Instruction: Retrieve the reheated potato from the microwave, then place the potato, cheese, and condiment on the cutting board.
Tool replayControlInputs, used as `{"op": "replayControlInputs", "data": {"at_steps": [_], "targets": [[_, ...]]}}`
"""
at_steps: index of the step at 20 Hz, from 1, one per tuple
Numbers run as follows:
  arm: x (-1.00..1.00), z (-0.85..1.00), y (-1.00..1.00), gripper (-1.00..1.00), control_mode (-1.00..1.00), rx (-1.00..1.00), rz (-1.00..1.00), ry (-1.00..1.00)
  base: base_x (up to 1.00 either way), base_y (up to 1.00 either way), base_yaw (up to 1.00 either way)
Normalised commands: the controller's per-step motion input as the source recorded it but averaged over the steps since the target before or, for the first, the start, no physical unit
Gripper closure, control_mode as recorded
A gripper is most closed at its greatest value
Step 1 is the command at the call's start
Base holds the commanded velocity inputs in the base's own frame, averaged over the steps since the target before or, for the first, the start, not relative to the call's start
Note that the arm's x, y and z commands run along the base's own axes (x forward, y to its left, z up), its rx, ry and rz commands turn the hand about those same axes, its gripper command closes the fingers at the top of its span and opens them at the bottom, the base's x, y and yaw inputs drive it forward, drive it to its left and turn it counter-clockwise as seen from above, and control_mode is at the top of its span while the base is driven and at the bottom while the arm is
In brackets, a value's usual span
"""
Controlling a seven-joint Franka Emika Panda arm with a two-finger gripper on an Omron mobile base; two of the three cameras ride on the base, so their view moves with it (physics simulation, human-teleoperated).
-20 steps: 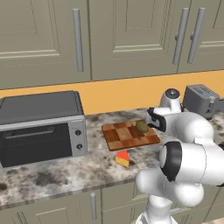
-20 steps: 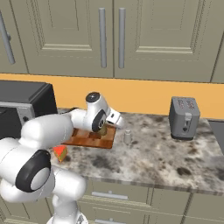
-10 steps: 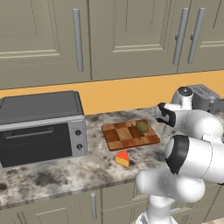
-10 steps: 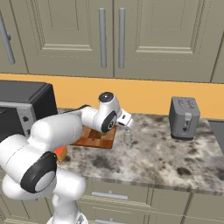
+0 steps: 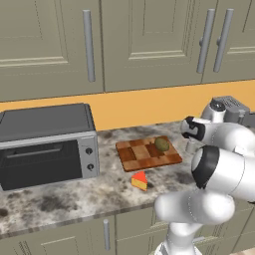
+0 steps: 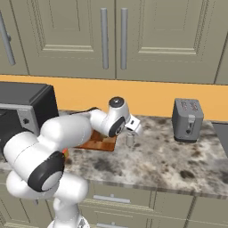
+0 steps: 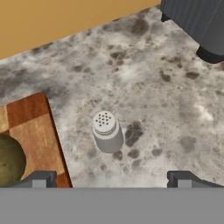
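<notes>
Potato (image 5: 162,144) on cutting board (image 5: 142,155), far right corner. Cheese (image 5: 140,180) on counter (image 5: 60,199), near of board. Gripper (image 7: 109,178) spread wide above grey shaker (image 7: 106,131), right of board.

Even, bright rendered light, faint soft shadows, sharp, no glare

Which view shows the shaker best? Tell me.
The hand view: the shaker stands unobstructed on the counter, holed cap visible. In the right base view it is small beneath the gripper; in the left base view the arm hides part of it.
</notes>
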Motion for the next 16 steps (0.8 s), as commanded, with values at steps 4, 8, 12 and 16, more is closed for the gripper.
{"op": "replayControlInputs", "data": {"at_steps": [4, 8, 12, 16], "targets": [[0.15, -0.18, 0.00, -1.00, -1.00, 0.07, 0.00, 0.00, 0.00, 0.00, 0.00], [0.20, -0.14, -0.06, -1.00, -1.00, 0.03, 0.00, 0.05, 0.00, 0.00, 0.00], [0.19, -0.15, 0.00, -1.00, -1.00, 0.00, 0.00, 0.05, 0.00, 0.00, 0.00], [0.22, -0.17, 0.00, -1.00, -1.00, 0.00, 0.00, 0.04, 0.00, 0.00, 0.00]]}}
